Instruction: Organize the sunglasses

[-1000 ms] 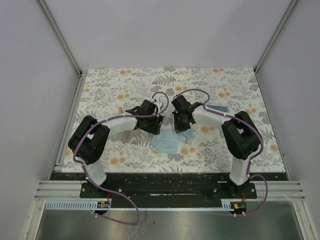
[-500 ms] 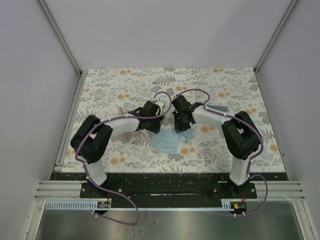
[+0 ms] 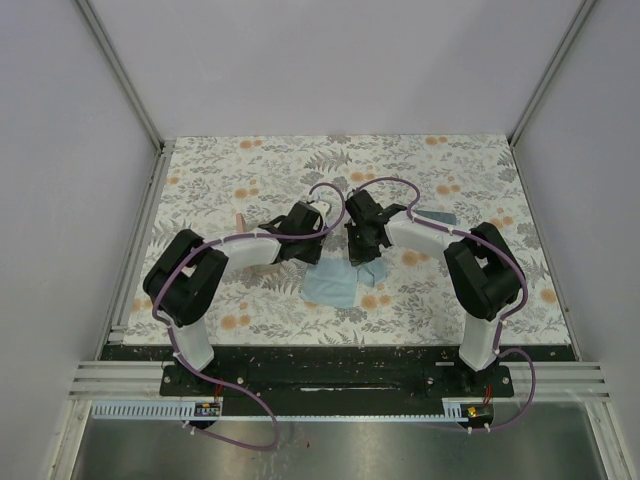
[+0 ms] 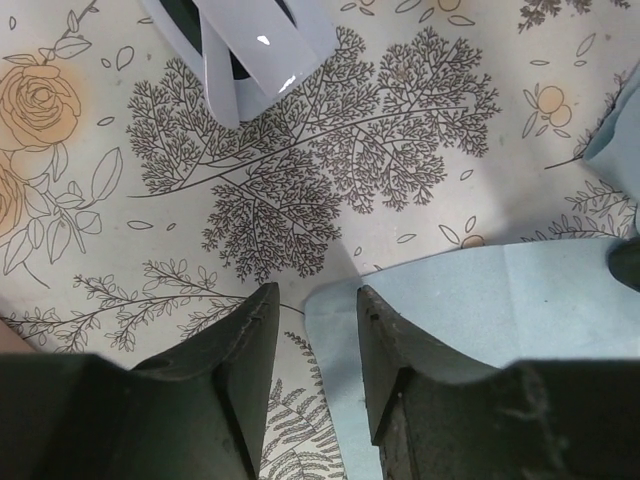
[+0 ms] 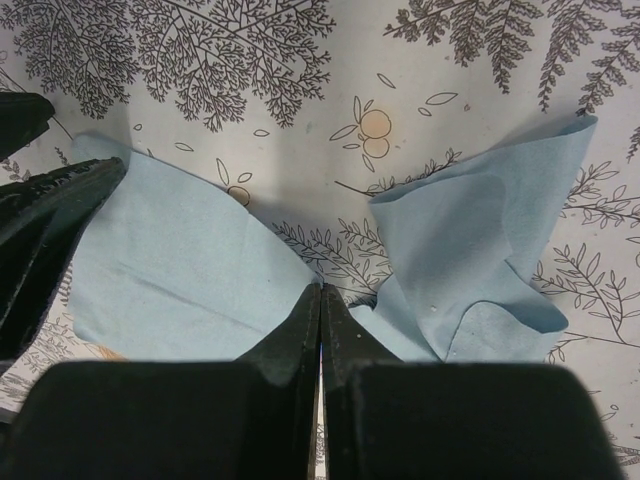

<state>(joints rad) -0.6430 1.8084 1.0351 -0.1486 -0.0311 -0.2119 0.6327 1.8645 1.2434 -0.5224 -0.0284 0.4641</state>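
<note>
A glossy white thing with dark parts (image 4: 250,45) lies at the top of the left wrist view; it looks like the white-framed sunglasses. In the top view it shows partly between the grippers. The dark-framed pair is out of view. My left gripper (image 4: 315,295) (image 3: 314,250) is open and empty, low over the far left corner of a flat light blue cloth (image 4: 480,300). My right gripper (image 5: 321,288) (image 3: 362,256) is shut, with nothing seen between its fingers. Its tip rests on the table between the flat cloth (image 5: 170,270) and a crumpled light blue cloth (image 5: 480,250).
The flat cloth (image 3: 330,287) and the crumpled one (image 3: 374,272) lie at the table's middle. A grey-blue case (image 3: 436,217) peeks out behind the right arm. A bit of a pink case (image 3: 240,220) shows behind the left arm. White walls enclose the floral table (image 3: 480,170).
My left arm has shifted slightly and its wrist has moved a little away from the base. The right arm and the cloths have not moved.
</note>
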